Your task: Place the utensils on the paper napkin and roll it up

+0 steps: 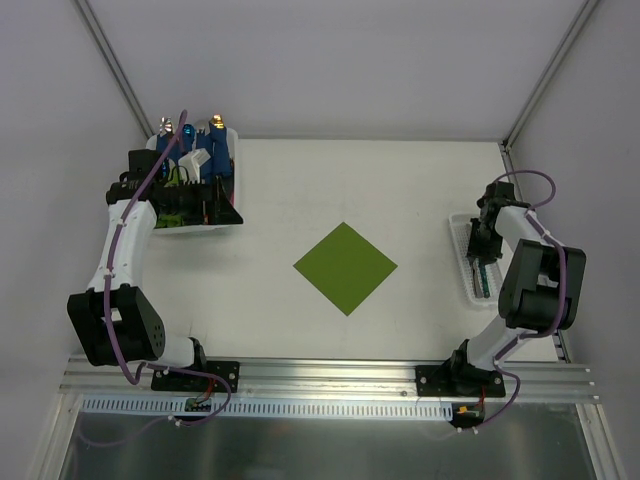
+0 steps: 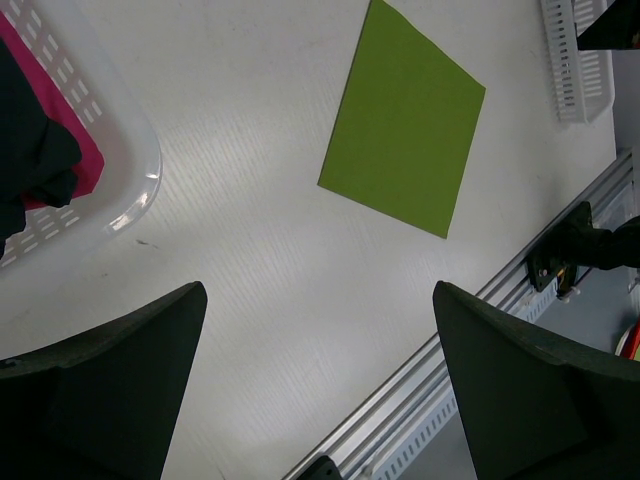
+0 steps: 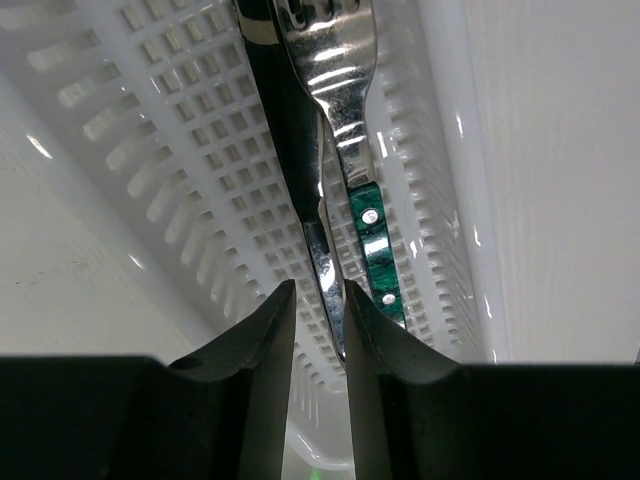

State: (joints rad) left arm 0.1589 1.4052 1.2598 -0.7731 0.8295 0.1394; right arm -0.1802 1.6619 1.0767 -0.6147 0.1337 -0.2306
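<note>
The lime-green paper napkin (image 1: 345,267) (image 2: 405,140) lies flat as a diamond at the table's middle, with nothing on it. The utensils (image 1: 484,280) rest in a white slotted tray (image 1: 462,250) (image 3: 150,150) at the right edge. In the right wrist view a fork (image 3: 335,60) with a teal handle (image 3: 372,250) lies beside a knife whose silver blade (image 3: 318,245) runs between my right gripper's (image 3: 320,288) (image 1: 480,262) fingers. Its jaws stand narrow around the blade, a slim gap showing on the left side. My left gripper (image 2: 318,290) (image 1: 195,200) hangs wide open and empty at the far left.
A white basket (image 1: 190,225) (image 2: 130,170) at the back left holds blue tube-shaped bundles (image 1: 205,155) and something pink (image 2: 85,165). An aluminium rail (image 1: 320,375) runs along the table's near edge. Walls close in on both sides.
</note>
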